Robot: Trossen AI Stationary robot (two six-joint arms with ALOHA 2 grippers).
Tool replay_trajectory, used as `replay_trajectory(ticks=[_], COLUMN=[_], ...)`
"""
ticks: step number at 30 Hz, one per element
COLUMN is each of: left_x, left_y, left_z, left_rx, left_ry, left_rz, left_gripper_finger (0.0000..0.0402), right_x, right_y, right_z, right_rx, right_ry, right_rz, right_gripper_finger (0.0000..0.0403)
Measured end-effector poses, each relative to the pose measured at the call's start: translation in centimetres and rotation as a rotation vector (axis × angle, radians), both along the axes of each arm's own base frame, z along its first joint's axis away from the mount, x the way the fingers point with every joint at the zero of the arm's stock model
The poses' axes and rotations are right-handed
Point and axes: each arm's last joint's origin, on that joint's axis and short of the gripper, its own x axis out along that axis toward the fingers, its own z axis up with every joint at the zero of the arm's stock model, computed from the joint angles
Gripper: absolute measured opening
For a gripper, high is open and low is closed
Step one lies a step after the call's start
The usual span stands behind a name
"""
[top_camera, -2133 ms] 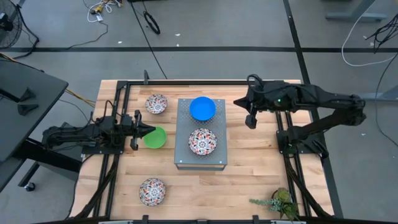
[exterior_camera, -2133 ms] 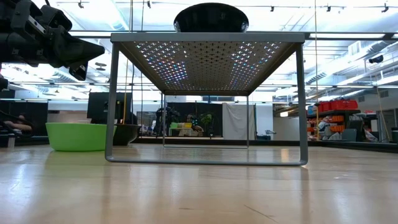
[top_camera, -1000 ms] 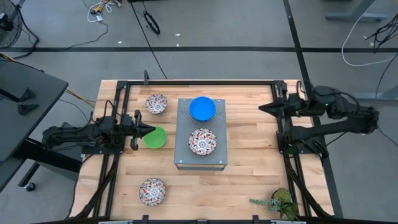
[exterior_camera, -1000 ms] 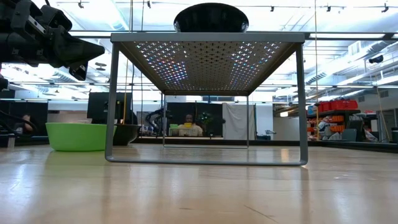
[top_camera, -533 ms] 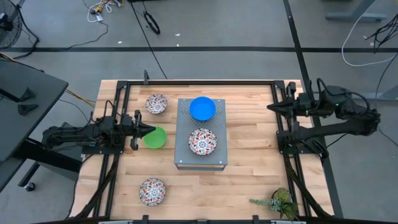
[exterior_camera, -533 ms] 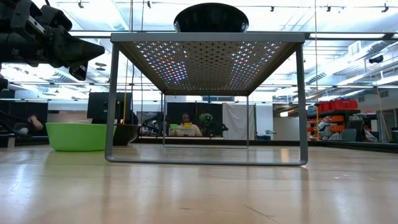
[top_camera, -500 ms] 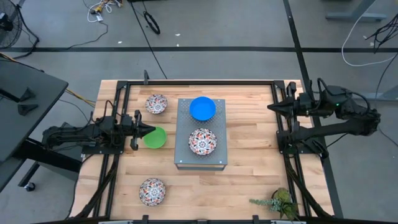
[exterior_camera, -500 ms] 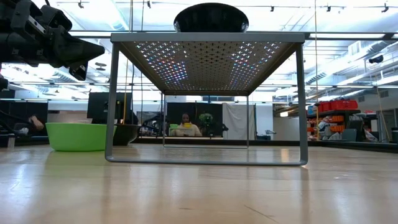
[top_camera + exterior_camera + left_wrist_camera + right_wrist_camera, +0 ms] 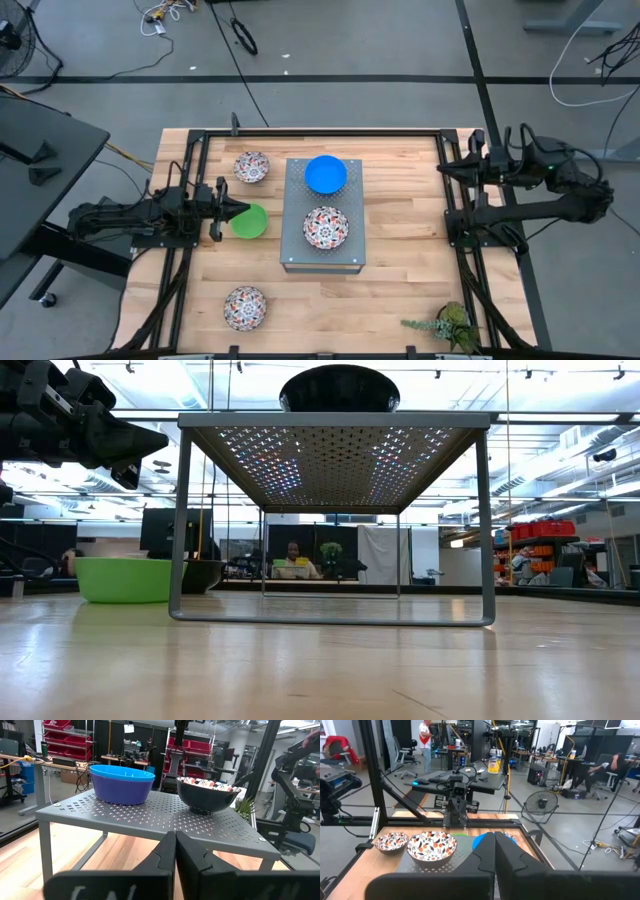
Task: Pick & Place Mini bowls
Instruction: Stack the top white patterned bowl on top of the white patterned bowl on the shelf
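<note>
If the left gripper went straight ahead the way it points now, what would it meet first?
Probably the grey perforated stand or a bowl on it; the green bowl, right at the left gripper tips in the high view, is well below its path.

The setting is an open-plan robotics lab or workshop. Indicators: a bare concrete floor (image 9: 350, 60) with loose cables (image 9: 243, 38); red storage bins (image 9: 60, 727) on racks along the back wall; workbenches (image 9: 465, 779) carrying equipment; office chairs (image 9: 402, 751); a pedestal fan (image 9: 542, 800); ceiling track lights (image 9: 437, 374). People work in the background, one seated at a desk (image 9: 292, 563), one standing (image 9: 424, 737). The wooden table (image 9: 400, 260) carries a black metal frame (image 9: 320, 131).
</note>
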Motion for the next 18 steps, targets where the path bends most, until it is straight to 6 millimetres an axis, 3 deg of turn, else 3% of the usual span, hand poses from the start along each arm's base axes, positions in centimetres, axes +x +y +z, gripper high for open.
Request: replay_trajectory(ticks=[18], left_x=[0.0], left_y=[0.0], left_z=[0.0], left_rx=[0.0], left_ry=[0.0], left_rz=[0.0], left_gripper_finger=[0.0014], right_x=[-0.18], right_y=[0.0], right_z=[0.02], right_rx=[-0.001], right_ry=[-0.006], right_rz=[0.0], right_gripper_finger=[0.0003])
